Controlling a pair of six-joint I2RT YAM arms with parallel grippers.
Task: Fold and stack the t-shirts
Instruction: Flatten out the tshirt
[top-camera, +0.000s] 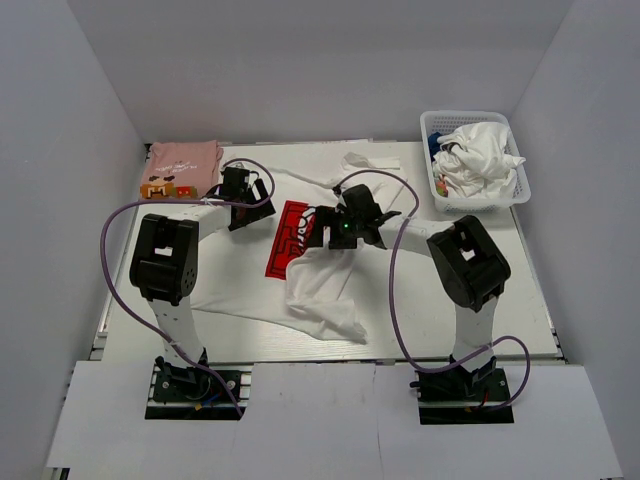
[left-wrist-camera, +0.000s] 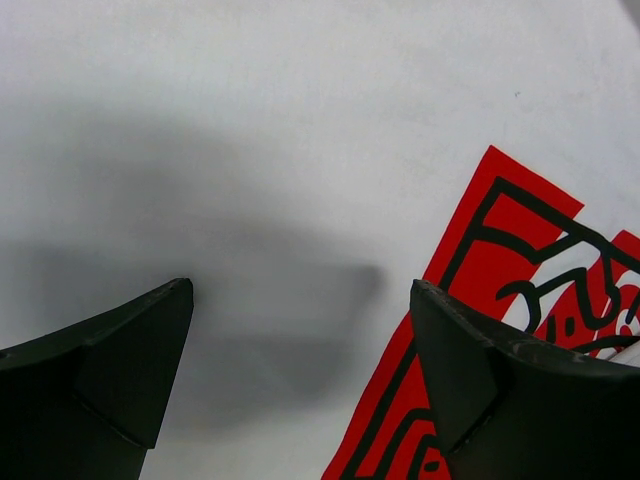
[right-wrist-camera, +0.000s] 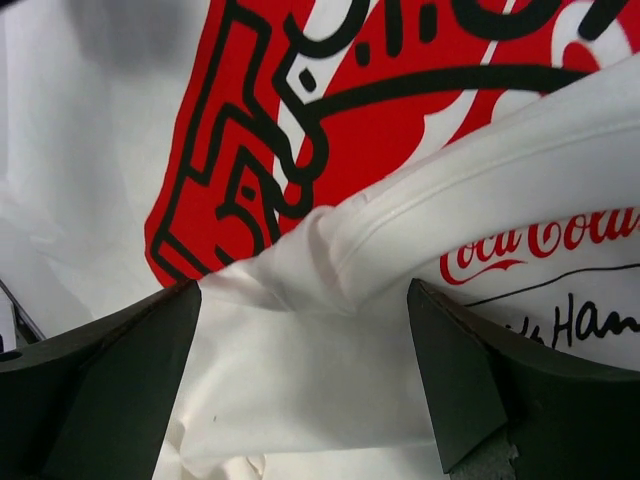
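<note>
White tee (top-camera: 322, 292) lies rumpled mid-table; pink tee (top-camera: 183, 160) folded far-left.

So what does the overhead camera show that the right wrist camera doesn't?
Only the overhead view shows the folded pink t-shirt at the far left, the white basket at the far right, and the left gripper. Only the right wrist view shows the Coca-Cola lettering. Both show the white t-shirt and the open right gripper over it.
</note>
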